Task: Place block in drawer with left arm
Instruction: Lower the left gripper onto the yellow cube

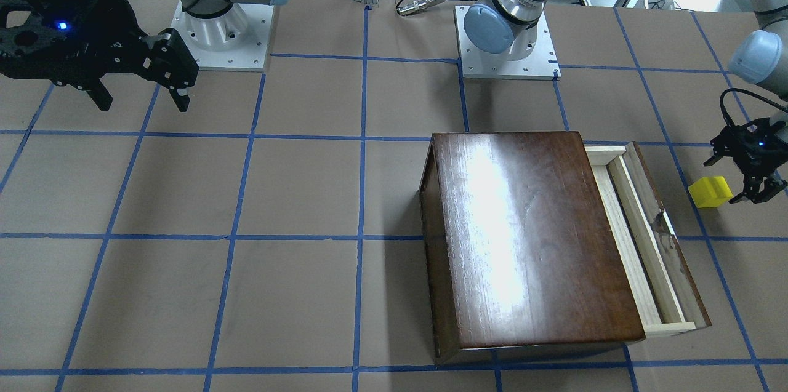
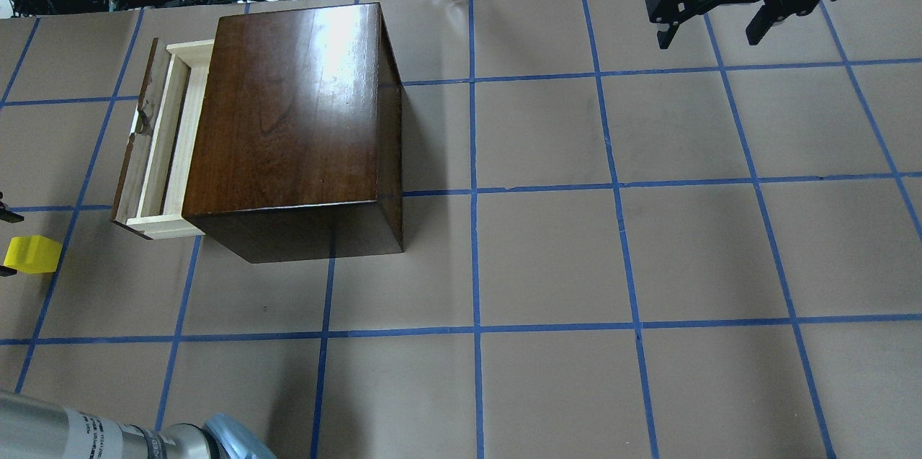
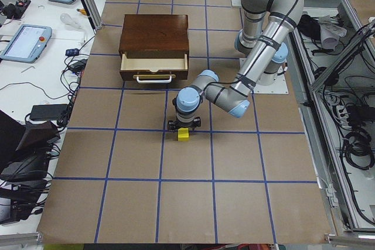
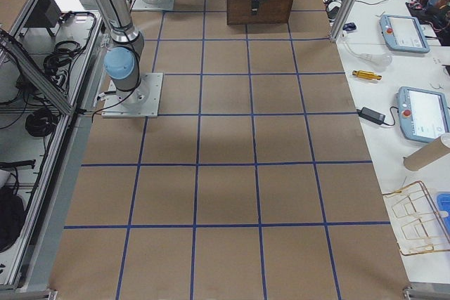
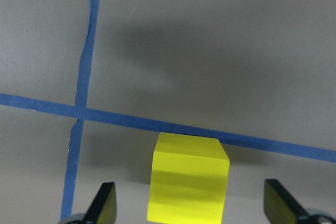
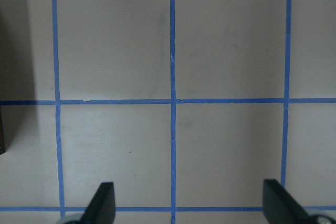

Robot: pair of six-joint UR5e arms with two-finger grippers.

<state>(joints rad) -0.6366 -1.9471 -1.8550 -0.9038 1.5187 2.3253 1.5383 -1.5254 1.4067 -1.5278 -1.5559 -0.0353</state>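
The yellow block lies on the brown table beyond the drawer's front; it also shows in the overhead view and the exterior left view. My left gripper is low over it and open. In the left wrist view the block sits between the two fingers with a gap on each side. The drawer is pulled partly out of the wooden cabinet and looks empty; it also shows in the overhead view. My right gripper hangs open and empty, far across the table.
The glossy dark cabinet stands between the two arms' sides. The arm bases stand on white plates at the robot's edge. Blue tape lines grid the table. Tablets and cables lie on the side tables.
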